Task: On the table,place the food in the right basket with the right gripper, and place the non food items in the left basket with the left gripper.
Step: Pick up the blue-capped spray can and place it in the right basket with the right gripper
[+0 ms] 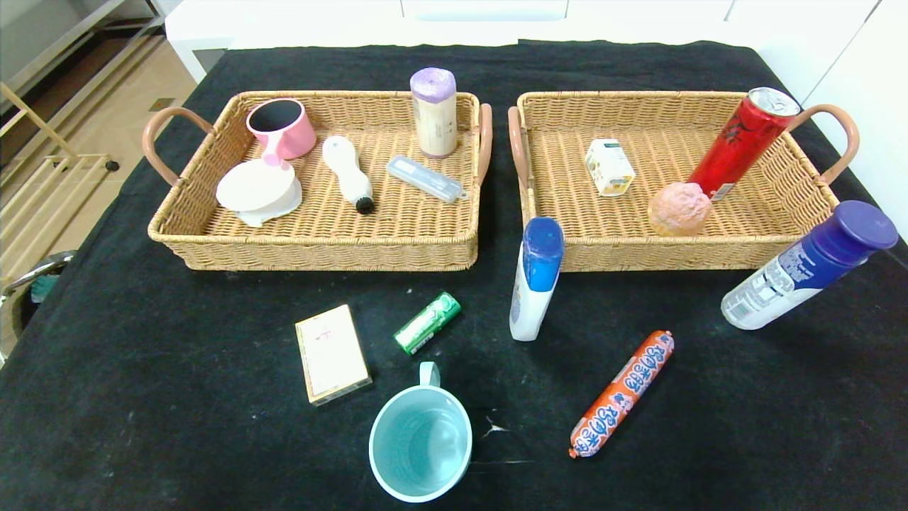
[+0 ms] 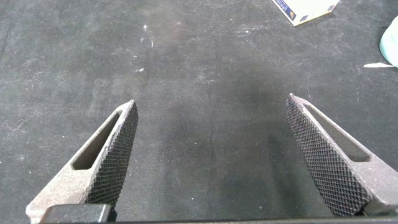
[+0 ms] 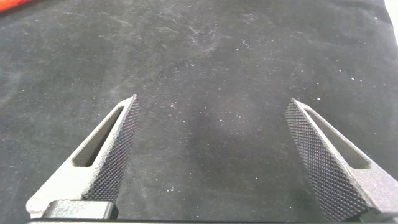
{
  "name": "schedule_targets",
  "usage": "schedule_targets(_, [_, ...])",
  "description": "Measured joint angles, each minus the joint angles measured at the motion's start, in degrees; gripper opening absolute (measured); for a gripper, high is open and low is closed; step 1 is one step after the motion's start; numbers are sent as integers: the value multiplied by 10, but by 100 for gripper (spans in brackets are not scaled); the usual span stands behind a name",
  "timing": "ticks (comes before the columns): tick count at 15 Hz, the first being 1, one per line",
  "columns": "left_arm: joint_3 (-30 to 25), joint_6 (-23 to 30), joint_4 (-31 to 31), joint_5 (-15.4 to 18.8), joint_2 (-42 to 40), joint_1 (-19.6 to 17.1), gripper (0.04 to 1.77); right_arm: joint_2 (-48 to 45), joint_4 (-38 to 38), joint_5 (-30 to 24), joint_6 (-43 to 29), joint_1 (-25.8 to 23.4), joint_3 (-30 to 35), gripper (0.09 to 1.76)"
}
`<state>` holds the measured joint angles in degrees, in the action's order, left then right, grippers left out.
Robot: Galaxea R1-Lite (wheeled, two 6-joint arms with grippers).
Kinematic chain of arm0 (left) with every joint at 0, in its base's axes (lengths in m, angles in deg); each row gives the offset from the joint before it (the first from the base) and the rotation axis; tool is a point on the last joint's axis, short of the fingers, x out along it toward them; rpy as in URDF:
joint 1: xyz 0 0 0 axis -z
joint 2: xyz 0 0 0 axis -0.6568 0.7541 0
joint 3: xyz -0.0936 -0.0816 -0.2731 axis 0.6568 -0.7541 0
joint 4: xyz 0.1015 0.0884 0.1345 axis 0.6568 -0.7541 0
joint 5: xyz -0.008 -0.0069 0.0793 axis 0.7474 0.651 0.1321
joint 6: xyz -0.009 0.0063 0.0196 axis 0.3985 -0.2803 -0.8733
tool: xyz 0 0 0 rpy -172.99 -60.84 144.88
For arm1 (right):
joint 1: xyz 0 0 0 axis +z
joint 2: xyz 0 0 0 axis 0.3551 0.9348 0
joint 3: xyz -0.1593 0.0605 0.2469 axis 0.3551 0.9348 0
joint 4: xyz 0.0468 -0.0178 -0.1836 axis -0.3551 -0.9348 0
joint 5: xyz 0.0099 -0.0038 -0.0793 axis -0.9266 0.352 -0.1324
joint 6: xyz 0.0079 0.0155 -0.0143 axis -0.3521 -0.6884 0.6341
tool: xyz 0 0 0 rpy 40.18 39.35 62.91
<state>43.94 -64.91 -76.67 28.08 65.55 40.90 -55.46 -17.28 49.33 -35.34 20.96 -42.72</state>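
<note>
Above the black worktop (image 1: 177,355), both the left gripper (image 2: 211,155) and right gripper (image 3: 211,155) are held with fingers wide and empty, presumably readied; the sausage (image 1: 622,392) and cup (image 1: 421,441) lie unsorted before the baskets.

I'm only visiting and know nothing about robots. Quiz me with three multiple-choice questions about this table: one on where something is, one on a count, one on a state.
1. Where does the orange sausage stick lie?
A. left wicker basket
B. right wicker basket
C. black tablecloth

2. How many items are in the right wicker basket?
A. three
B. five
C. none

3. How does the left gripper stand?
A. open, empty
B. shut on a cup
C. shut on a box

Answers: 1 C, it lies on the black tablecloth in front of the baskets. 2 A, carton, round bun and red can. 3 A, fingers spread over bare cloth.
</note>
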Motion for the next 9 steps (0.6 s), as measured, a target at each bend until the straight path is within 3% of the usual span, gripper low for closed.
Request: schedule_targets(9, [0,-7,3,0,0,0,172,0,4,15,-32,-3,-2,171])
